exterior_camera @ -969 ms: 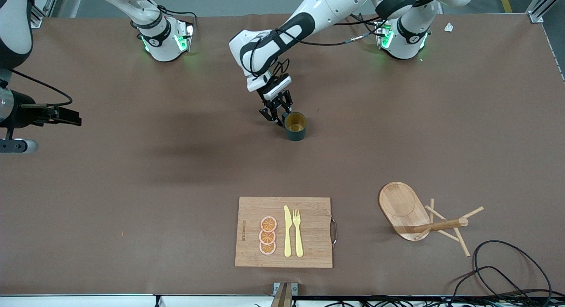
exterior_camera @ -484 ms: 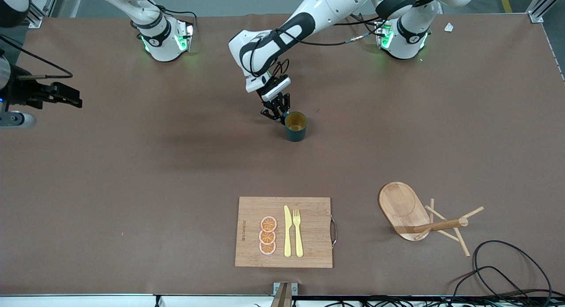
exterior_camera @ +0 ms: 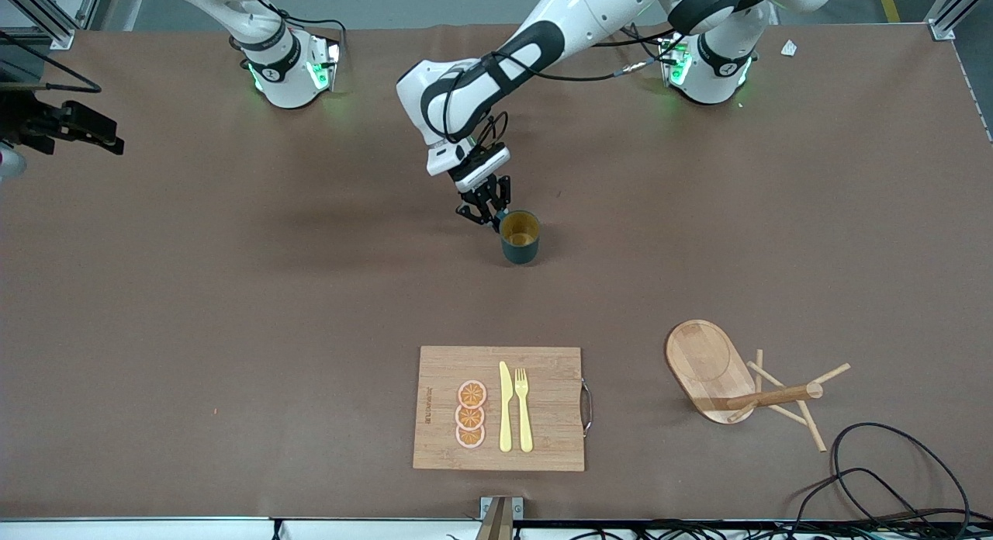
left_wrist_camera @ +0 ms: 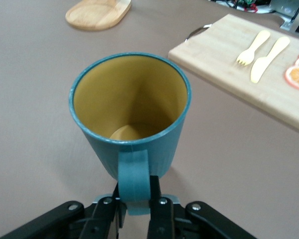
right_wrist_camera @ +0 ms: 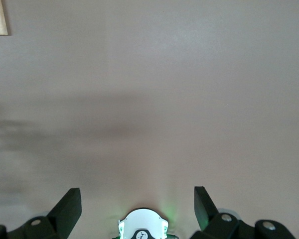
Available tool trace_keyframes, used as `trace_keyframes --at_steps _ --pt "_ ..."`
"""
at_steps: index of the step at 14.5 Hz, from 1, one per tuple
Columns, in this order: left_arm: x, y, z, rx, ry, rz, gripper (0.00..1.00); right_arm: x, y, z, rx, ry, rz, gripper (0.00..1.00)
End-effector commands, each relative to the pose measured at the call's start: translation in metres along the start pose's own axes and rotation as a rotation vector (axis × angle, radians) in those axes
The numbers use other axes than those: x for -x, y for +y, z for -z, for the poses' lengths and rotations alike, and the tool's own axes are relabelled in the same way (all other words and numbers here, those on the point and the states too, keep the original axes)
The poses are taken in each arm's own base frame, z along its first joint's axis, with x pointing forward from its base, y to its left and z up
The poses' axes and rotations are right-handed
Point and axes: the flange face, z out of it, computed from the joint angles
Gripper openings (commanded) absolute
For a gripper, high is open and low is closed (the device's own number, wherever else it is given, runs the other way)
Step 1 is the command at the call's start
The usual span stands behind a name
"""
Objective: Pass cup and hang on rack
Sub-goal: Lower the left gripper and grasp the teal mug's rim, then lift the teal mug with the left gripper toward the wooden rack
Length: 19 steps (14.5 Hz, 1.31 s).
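While my left gripper (exterior_camera: 487, 212) pinches the cup (exterior_camera: 519, 237) by its handle over the table (exterior_camera: 233, 307), farther from the front camera than the cutting board (exterior_camera: 499, 408), the cup stays upright. My right gripper (right_wrist_camera: 138, 199) draws up and back wide open, holding nothing.

Cup mid-tabletop, board and rack nearer the front camera.

The cup (exterior_camera: 519, 237) stands centrally; the cutting board (exterior_camera: 543, 408), nearer the camera, carries orange slices (exterior_camera: 470, 414), knife (exterior_camera: 505, 406) and fork (exterior_camera: 524, 408). The rack (exterior_camera: 737, 379) lies beside it, toward the left arm's end.

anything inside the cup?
The cup looks empty: only its yellowish wall and part of the bottom show in the left wrist view; the rest of the bottom is hidden by the rim. The left claw grips its handle.
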Motion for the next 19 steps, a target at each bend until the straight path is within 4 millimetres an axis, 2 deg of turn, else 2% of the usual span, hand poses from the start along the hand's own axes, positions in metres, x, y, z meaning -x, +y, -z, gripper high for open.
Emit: trace_keyframes --at_steps 1,3,5,8,10,12,14,16,17,19 --pt "-0.061 0.016 0.027 -0.015 -0.045 0.0 0.0 0.018 -0.003 0.008 -0.038 0.033 0.003 1.0" --pt "-0.084 0.021 0.037 -0.02 -0.073 0.009 0.0 0.018 0.005 0.009 -0.058 0.04 -0.011 1.0" --pt "-0.122 0.024 0.048 -0.033 -0.117 0.064 0.0 0.018 0.01 0.01 -0.095 0.045 -0.017 1.0" --pt "-0.173 0.022 0.071 -0.055 -0.206 0.113 0.0 0.017 0.003 0.011 -0.085 0.048 0.01 1.0" --pt "-0.208 0.021 0.079 -0.061 -0.247 0.153 0.0 0.017 0.002 0.011 -0.078 0.051 0.018 1.0" --pt "-0.254 0.021 0.09 -0.073 -0.324 0.235 0.0 0.016 0.003 0.011 -0.05 0.054 0.016 1.0" --pt "-0.287 0.014 0.109 -0.071 -0.409 0.242 0.0 0.017 -0.007 0.013 -0.02 0.056 0.033 1.0" --pt "-0.332 0.004 0.11 -0.085 -0.484 0.289 0.0 0.017 -0.005 0.014 -0.014 0.058 0.029 1.0" --pt "-0.348 0.001 0.105 -0.098 -0.525 0.297 0.0 0.017 -0.005 0.014 -0.015 0.058 0.029 1.0" --pt "-0.393 -0.007 0.09 -0.107 -0.609 0.317 0.0 0.017 -0.004 0.015 -0.022 0.061 0.026 1.0"
